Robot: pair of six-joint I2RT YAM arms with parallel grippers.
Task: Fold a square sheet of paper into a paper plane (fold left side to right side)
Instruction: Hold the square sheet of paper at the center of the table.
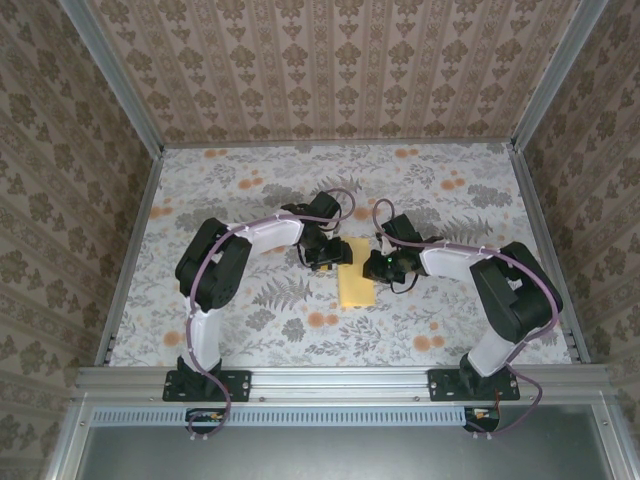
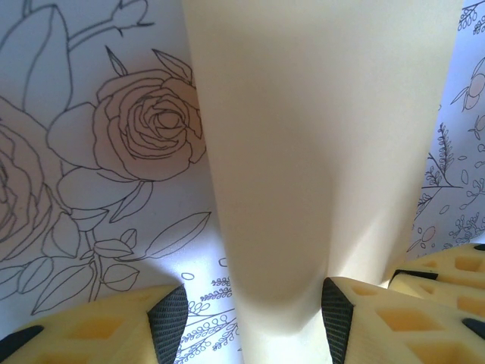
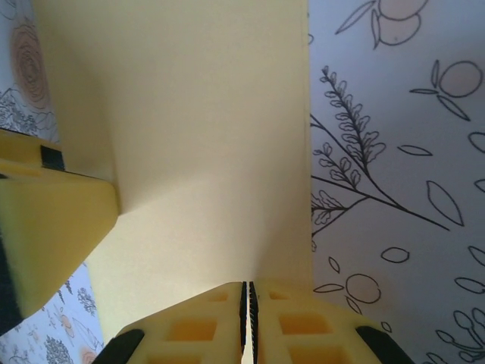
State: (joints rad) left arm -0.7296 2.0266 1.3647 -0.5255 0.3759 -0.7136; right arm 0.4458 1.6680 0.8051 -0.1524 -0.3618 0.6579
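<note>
the right gripper [image 3: 248, 294] is over the paper inside its right edge, jaws nearly shut, likely to hold the folded layers together. the left gripper [image 2: 254, 315] is standing half open astride the far-left side, pads [image 2: 173, 318] apart, seemingly readying to press the crease. the paper, thin matte yellow, is lying mid-table as a narrow strip, bowing softly over the printed cloth [image 3: 394, 152].

The square sheet of paper [image 1: 357, 287] — matt, smooth; tablecloth [image 1: 230, 190] — matt printed fabric.
</note>
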